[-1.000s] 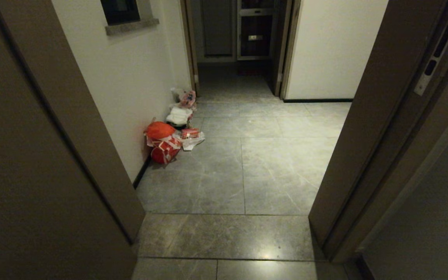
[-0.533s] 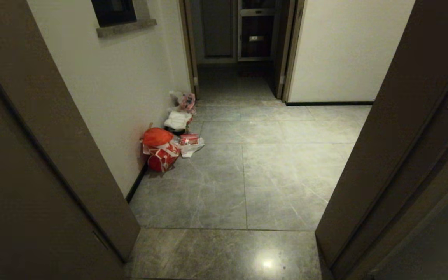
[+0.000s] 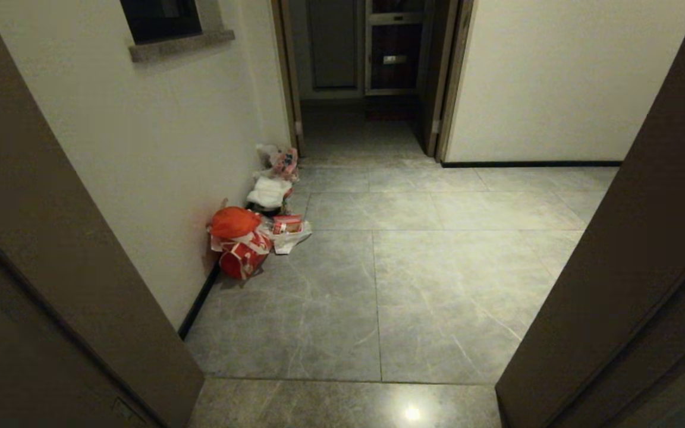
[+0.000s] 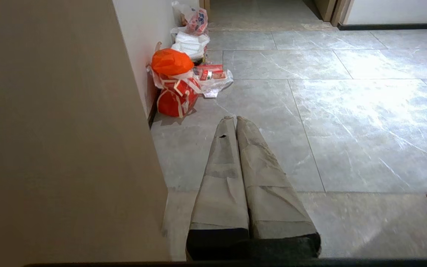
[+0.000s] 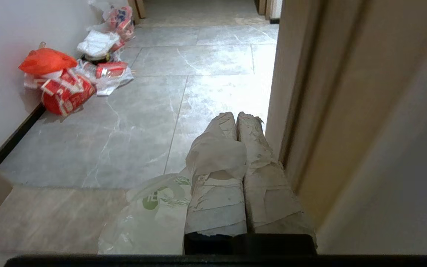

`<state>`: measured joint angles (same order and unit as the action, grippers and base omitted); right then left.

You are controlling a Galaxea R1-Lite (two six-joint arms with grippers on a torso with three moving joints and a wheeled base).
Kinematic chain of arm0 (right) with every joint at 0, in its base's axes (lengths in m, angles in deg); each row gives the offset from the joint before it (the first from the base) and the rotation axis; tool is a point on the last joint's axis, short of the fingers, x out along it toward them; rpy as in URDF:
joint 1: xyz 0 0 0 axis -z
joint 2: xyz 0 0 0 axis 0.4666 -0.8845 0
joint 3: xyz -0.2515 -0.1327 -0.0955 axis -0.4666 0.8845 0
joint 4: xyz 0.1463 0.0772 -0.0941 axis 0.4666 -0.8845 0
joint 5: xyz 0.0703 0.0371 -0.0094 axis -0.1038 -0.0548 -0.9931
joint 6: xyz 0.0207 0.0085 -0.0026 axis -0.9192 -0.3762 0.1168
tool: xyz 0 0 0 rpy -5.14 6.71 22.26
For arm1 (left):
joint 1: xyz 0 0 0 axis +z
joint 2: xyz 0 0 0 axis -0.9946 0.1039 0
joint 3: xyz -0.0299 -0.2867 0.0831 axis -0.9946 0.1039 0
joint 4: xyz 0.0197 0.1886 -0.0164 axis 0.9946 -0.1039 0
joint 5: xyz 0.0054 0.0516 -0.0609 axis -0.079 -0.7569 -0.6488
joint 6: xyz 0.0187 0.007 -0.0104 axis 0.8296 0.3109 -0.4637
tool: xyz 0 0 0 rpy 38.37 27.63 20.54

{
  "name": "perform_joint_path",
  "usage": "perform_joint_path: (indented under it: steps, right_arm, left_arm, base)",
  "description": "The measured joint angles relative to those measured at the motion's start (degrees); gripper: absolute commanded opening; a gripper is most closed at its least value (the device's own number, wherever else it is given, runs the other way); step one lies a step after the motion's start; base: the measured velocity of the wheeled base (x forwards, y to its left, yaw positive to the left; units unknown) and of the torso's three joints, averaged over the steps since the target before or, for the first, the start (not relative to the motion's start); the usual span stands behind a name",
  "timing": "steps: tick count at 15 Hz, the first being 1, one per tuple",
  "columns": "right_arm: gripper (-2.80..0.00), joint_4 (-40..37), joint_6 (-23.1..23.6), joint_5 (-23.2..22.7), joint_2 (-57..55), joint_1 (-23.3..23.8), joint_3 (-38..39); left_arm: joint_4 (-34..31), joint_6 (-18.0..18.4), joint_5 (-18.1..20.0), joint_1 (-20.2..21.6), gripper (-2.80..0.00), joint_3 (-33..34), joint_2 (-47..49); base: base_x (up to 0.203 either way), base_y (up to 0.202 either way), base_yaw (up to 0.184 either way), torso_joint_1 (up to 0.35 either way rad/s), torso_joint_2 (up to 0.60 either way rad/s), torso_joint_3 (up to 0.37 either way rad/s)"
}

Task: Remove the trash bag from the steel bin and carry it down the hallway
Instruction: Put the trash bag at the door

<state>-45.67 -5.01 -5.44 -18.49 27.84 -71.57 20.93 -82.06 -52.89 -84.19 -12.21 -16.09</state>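
In the right wrist view the trash bag [image 5: 154,215], thin whitish plastic with green print, hangs beside and below my right gripper [image 5: 236,116]. That gripper is shut on the bag, and a fold of its plastic drapes over one taped finger [image 5: 217,155]. My left gripper [image 4: 235,118] is shut with nothing in it and points forward over the floor. The hallway [image 3: 437,285], with grey marble-veined tiles and cream walls, lies ahead through a doorway. The steel bin is out of view. Neither arm shows in the head view.
Brown door jambs stand close on the left [image 3: 51,238] and the right [image 3: 634,267]. A pile of rubbish lies against the left wall: an orange-red bag [image 3: 232,221], white packets [image 3: 268,191] and a printed bag [image 3: 286,159]. A dark doorway [image 3: 366,71] ends the passage.
The whole head view has moved forward through the doorway: both jambs have slid outward and the floor tiles and rubbish pile have come nearer. The arms have kept still.
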Motion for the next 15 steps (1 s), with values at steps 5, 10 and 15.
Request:
perform_joint_path:
  steps: [5,10,15]
  right_arm:
    - [-2.80,0.00,0.00,0.00,0.00,0.09,-0.02]
    - [-2.80,0.00,0.00,0.02,0.00,0.09,0.00]
    - [-2.80,-0.05,0.00,0.02,0.00,0.05,0.00]
  left_arm:
    - [-0.01,0.00,0.04,0.04,-2.80,0.00,0.00]
    - [-0.03,0.00,0.01,0.02,-2.80,0.00,0.00]
    - [-0.09,0.00,0.04,0.04,-2.80,0.00,0.00]
  base:
    - [0.193,0.000,0.001,0.005,0.00,0.003]
    - [0.193,0.000,0.001,0.002,0.00,0.003]
    - [0.186,0.000,0.001,0.001,0.00,0.002]
